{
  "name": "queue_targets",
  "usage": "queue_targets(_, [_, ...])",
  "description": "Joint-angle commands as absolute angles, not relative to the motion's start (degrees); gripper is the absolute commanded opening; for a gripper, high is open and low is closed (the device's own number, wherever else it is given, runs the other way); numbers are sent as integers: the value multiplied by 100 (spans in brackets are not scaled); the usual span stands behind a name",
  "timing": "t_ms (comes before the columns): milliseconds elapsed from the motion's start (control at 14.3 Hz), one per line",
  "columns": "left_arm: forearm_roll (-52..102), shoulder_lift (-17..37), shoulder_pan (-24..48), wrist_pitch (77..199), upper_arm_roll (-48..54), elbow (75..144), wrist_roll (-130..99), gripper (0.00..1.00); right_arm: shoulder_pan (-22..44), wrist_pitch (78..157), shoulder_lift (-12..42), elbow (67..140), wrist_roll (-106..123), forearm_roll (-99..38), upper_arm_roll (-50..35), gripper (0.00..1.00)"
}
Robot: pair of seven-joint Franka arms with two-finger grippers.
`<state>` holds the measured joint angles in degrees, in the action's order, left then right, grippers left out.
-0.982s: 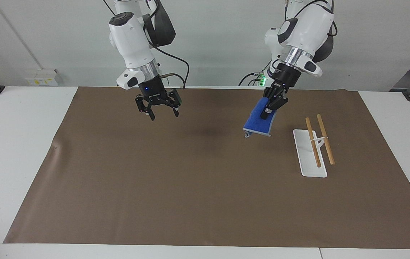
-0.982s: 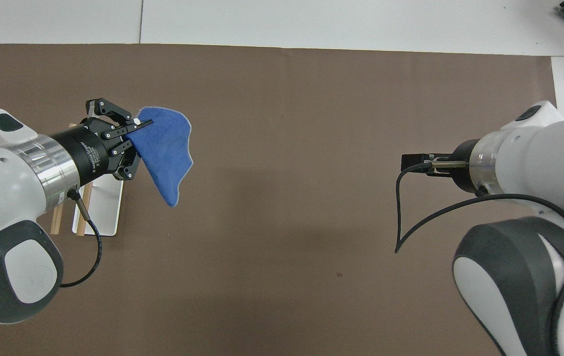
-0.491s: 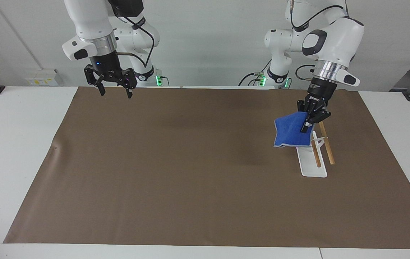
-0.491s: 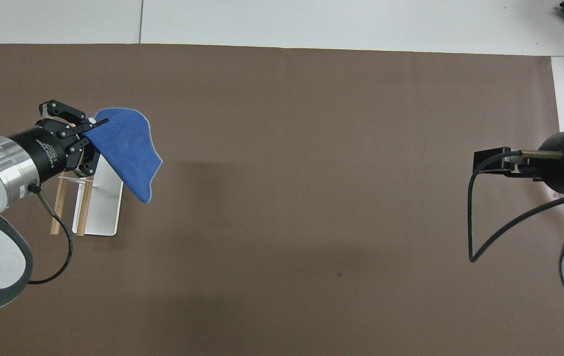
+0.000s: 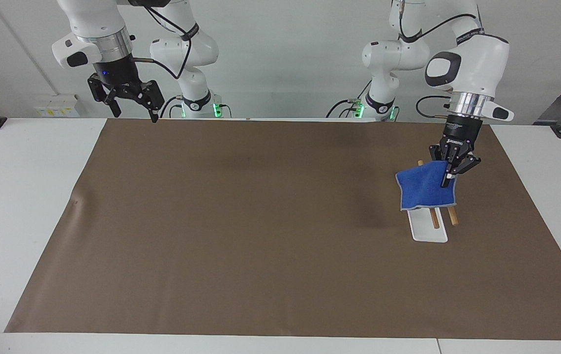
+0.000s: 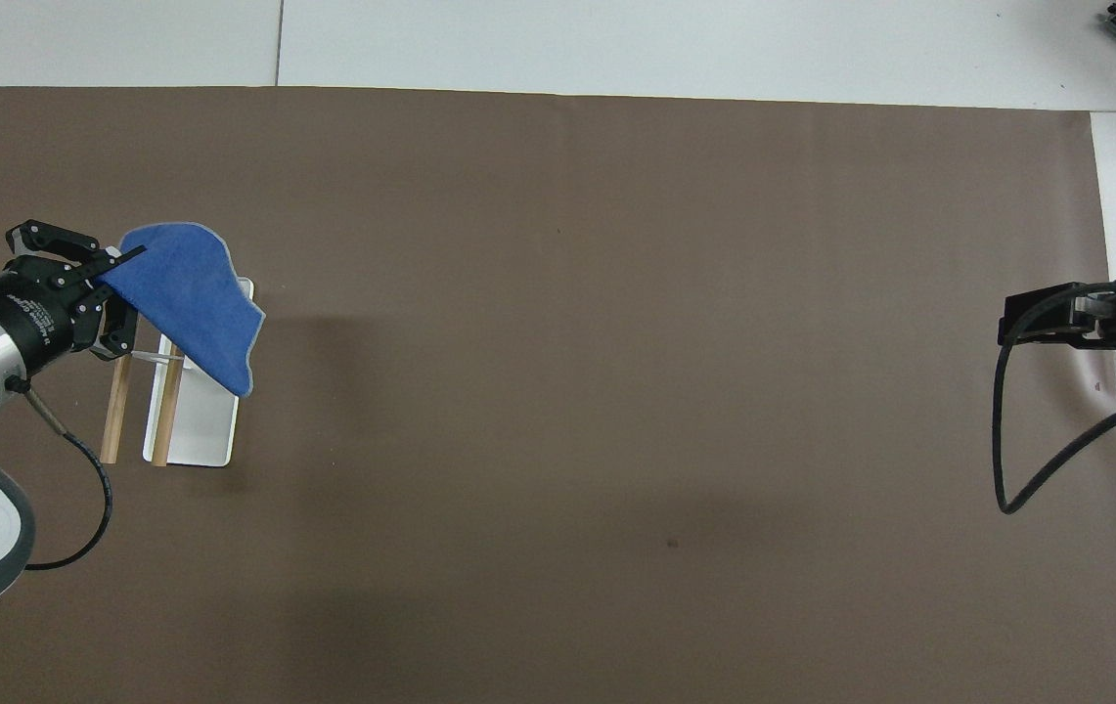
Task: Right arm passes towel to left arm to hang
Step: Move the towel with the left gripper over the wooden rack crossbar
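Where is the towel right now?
The towel hangs from the left gripper, in the air over the rack at the left arm's end of the mat.

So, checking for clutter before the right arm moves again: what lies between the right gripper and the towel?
Only bare brown mat. In the facing view, nothing stands between the right gripper, up at its own end, and the towel held by the left gripper.

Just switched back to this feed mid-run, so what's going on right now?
The left hand is shut on the blue towel and holds it in the air over the small rack with two wooden bars, at the left arm's end of the brown mat. The towel is not hung yet. The right hand is open, holds nothing and waits raised at the right arm's end.
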<state>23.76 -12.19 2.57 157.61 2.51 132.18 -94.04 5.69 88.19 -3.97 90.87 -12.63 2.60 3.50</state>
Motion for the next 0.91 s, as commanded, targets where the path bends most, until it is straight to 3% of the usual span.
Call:
queue_targets(0, [2294, -1398, 97, 15908, 316, 13535, -9369, 0, 510, 8368, 157, 8335, -1143, 299, 413, 100])
queue_targets(210, [2294, -1319, -166, 15926, 316, 13535, -9369, 0, 518, 8376, -78, 8709, -958, 290, 422, 100])
queue_targets(841, [2294, -1143, -755, 15829, 316, 13720, -9360, 0, 448, 8552, -35, 8578, -571, 281, 413, 100])
